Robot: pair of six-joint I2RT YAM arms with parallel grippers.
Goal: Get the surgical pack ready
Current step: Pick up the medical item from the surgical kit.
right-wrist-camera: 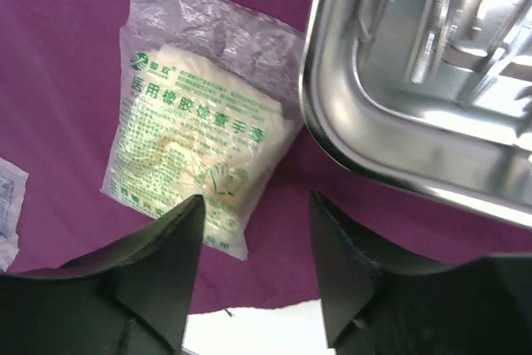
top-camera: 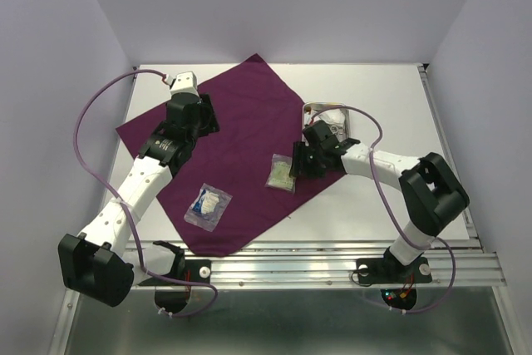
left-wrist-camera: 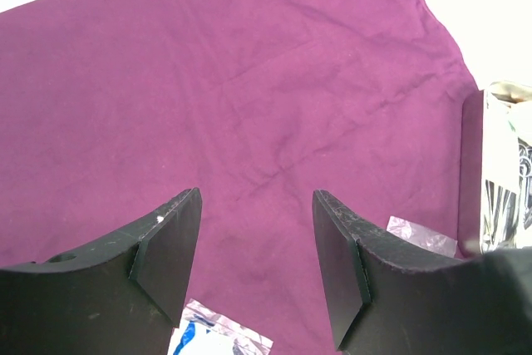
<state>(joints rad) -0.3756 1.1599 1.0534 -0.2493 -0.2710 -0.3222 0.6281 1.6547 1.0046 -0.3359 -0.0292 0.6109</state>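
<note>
Status: early to middle stage, judged from the present layout

1. The dark-purple cloth [top-camera: 241, 122] lies spread flat on the white table [top-camera: 374, 205], set cornerwise, with only light creasing. The laying-out step appears done.

2. The steel tray [top-camera: 310, 110] sits at the right corner of the cloth. Its left corner rests on the cloth, and the rest is partly hidden by the right arm. Metal instruments lie inside and something pale shows at the far end. Which instruments they are cannot be told.

3. Two clear packets lie loose on the cloth, neither in the tray. The green-printed packet [right-wrist-camera: 199, 164] is just beside the tray's near-left rim. The blue-and-white packet [top-camera: 208, 204] lies well apart, towards the near-left edge of the cloth.

4. The left gripper [left-wrist-camera: 256, 247] hangs over the far-left part of the cloth. Its jaws are parted wide with nothing between them.

5. The right gripper [right-wrist-camera: 253, 263] hovers beside the green-printed packet, close to the tray. Its jaws are spread and it is empty.

Outstanding, in my judgement:
- both packets need gathering with the tray
- the tray needs moving to the middle of the cloth
- the cloth needs folding over the contents

No fold has been started. The green-printed packet looks the likeliest next pick
</note>
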